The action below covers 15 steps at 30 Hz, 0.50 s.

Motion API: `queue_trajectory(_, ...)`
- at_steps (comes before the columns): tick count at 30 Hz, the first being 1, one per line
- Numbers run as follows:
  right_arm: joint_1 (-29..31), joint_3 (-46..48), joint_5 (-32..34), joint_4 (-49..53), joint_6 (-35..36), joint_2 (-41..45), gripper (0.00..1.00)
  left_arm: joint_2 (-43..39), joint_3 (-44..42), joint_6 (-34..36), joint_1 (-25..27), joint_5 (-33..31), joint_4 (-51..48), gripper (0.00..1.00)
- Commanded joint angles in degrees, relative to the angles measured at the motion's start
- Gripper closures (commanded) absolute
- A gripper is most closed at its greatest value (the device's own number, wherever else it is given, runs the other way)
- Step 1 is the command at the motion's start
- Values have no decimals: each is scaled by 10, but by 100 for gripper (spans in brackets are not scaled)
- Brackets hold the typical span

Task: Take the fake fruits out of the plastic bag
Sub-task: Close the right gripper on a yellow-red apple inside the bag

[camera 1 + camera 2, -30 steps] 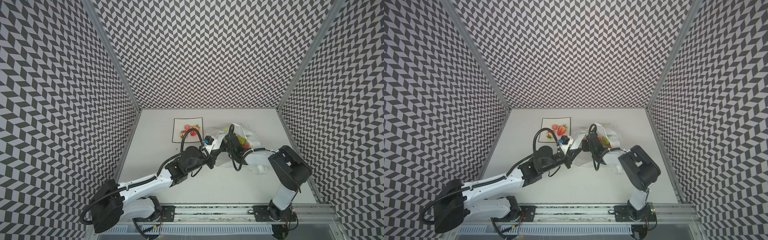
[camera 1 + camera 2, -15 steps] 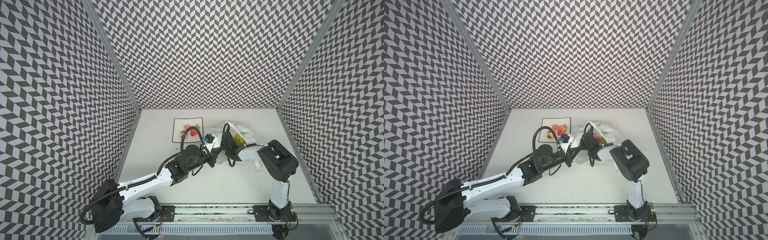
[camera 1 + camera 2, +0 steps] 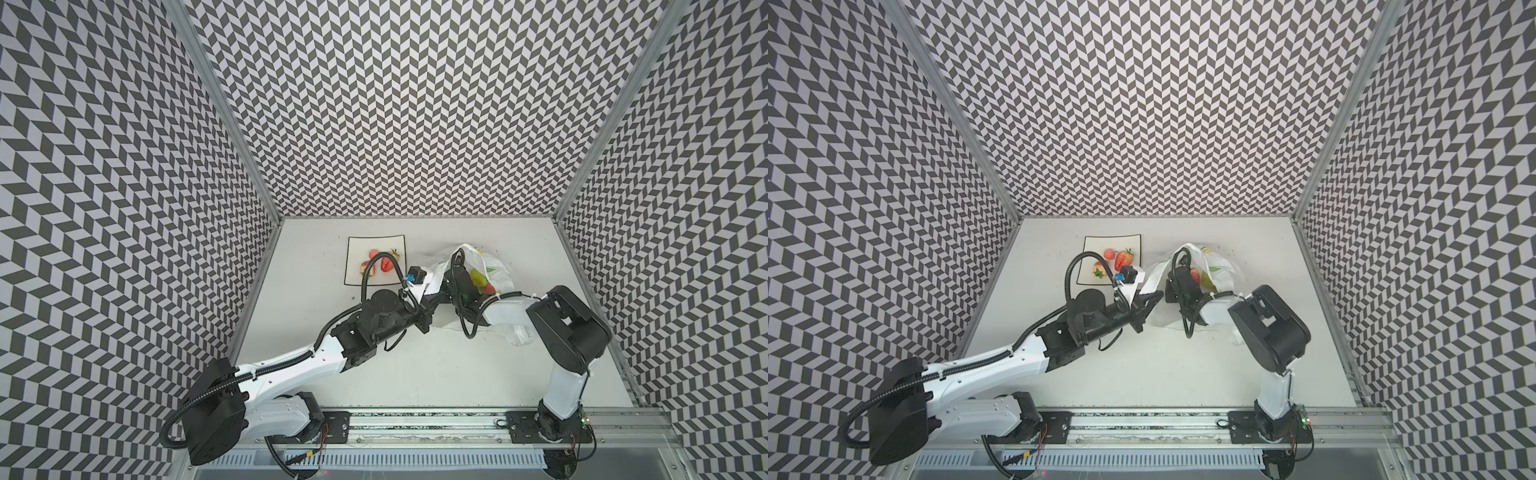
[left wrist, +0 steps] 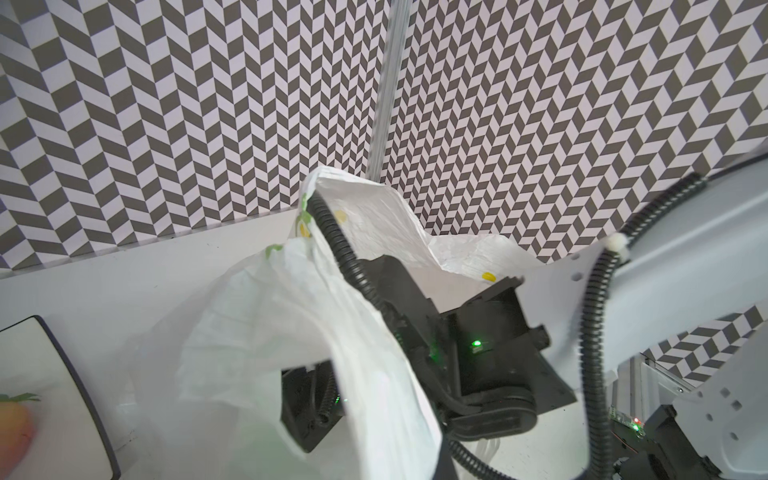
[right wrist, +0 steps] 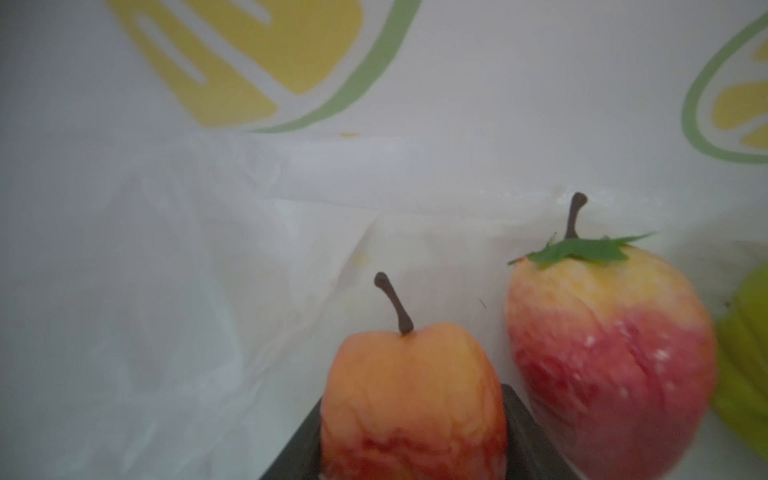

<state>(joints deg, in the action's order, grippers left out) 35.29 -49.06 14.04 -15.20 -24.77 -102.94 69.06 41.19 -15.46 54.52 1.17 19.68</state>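
- In both top views the plastic bag lies crumpled on the white table, right of centre. It is just beside a square black-rimmed plate that carries three fake fruits. The bag stretches slantwise from beside the plate toward the front right, and its mouth opens toward the two arms. A yellow-green pear and a red strawberry show inside. The left gripper is clenched on the bag's near rim and holds it raised. The right arm reaches into the mouth, and its fingertips are hidden here.
- The left wrist view adds the lifted sheet of bag draped over the right arm's black wrist, plus one corner of the plate. The left gripper's own fingers are out of frame.
- Only the right wrist view looks inside the bag. The right gripper is partly closed, with its dark fingers touching both sides of a small orange-red apple. The apple's brown stem points away from the wrist, toward the bag's back wall, in line with the gripper's reach. Just beside the apple, the strawberry's green cap points the same way. A blurred sliver of the pear lies beyond the strawberry.
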Motion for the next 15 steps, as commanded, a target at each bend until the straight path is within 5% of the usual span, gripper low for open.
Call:
queue_trajectory(1,13,33,-9,-13,6,67,59,9,14,-24,4,-27,12,100)
queue_trajectory(15,35,175,-81,126,-13,359,61,22,21,-38,2,-87,2,100)
